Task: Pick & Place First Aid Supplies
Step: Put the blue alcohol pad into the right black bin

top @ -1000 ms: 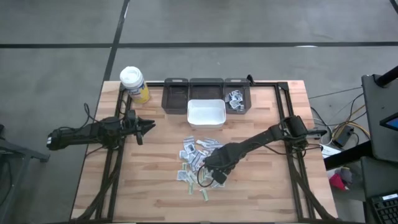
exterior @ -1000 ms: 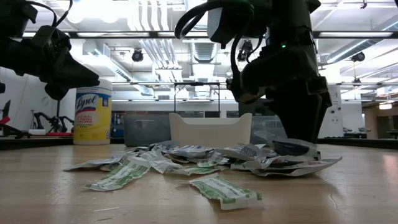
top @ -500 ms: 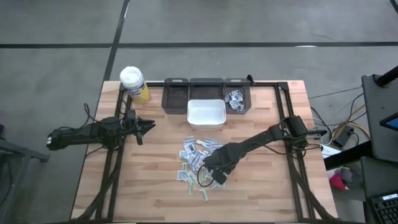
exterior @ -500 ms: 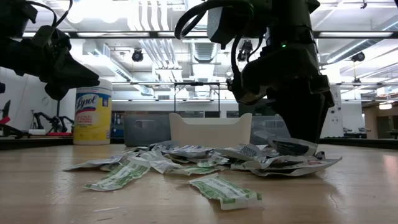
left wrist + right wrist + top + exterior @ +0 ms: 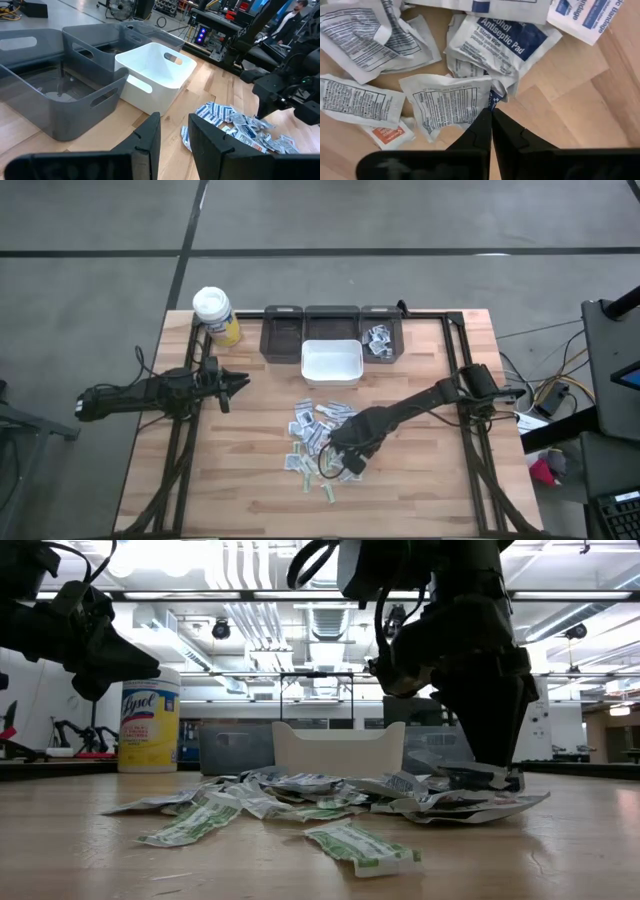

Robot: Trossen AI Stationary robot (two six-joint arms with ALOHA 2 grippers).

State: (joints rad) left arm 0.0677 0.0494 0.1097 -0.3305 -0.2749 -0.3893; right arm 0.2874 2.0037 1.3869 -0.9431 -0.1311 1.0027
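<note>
L arm: left gripper (image 5: 243, 383) hovers above the desk (image 5: 240, 480) at its left side, well apart from the pile; fingers (image 5: 150, 142) stand a narrow gap apart, holding nothing.
Bottle: yellow bottle (image 5: 216, 315) w/ white cap, back left corner of desk; not part of the job.
Bins: three grey bins (image 5: 330, 330) along the back edge; rightmost already holds a few packets. White tray (image 5: 331, 362) just in front of them, looks empty.
Supplies: first aid supplies (image 5: 315, 435) in a loose heap mid-desk, in front of the white tray; packets overlap, some crumpled, a few strips strewn toward the front edge.
R arm: right gripper (image 5: 349, 463) down at the heap's right-front edge; fingers (image 5: 487, 132) pressed together on the edge of a white packet (image 5: 447, 107) w/ small print. Grip looks thin, corner only.
Handling: packets prob. very light, limp paper, crinkly; will flop and bend when lifted. Flat ones hard to get under, so best taken at a raised or curled edge. Overlapping neighbours may drag along or slip free.
</note>
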